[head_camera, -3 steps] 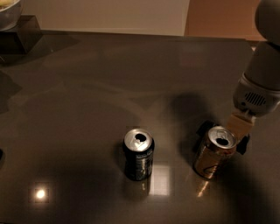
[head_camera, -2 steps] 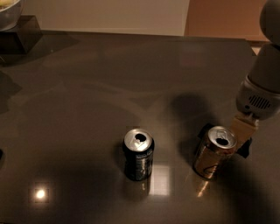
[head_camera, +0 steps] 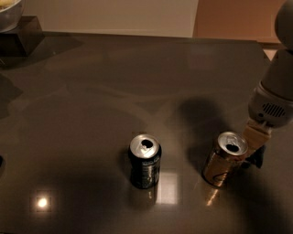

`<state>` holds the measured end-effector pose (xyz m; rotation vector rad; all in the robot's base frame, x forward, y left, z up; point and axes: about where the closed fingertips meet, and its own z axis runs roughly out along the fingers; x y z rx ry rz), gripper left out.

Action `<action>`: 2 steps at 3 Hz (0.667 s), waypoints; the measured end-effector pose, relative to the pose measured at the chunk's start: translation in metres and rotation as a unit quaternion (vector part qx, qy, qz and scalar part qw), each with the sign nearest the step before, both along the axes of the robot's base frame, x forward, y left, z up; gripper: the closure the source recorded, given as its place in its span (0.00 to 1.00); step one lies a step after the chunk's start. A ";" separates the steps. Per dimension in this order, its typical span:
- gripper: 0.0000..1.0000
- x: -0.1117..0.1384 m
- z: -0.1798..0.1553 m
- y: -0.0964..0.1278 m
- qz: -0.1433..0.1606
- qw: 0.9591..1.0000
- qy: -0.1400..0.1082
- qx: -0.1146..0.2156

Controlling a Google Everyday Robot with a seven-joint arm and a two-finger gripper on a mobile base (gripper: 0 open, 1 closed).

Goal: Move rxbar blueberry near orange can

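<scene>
the pincer (head_camera: 254, 147) hangs low toward the right edge of the counter (head_camera: 91, 91), right up against the rim of the orange can (head_camera: 223, 160), and that closeness is the main hazard. any sideways or downward drift from here would shove the can, tipping it or sliding it toward the near edge, and an opened can could spill. a push leftward might send it toward the dark can (head_camera: 145, 161), which stands apart nearer the middle of the near edge. the small dark shape just beside the orange can, under the pincer, is probably the rxbar blueberry (head_camera: 257, 158), but it is mostly covered and in shadow. i cannot tell whether the pincer is clenched on it or released, so lifting away could drag the bar off from the can. the arm is cut off at the right side of the view, and a bowl (head_camera: 9, 11) at the far left corner shows only in part.
</scene>
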<state>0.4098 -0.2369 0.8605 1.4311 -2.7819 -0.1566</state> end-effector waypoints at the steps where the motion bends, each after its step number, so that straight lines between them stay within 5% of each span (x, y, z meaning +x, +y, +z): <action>1: 0.00 0.003 -0.001 0.001 0.000 1.000 -0.007 0.001; 2: 0.00 0.003 -0.001 0.001 0.000 1.000 -0.007 0.001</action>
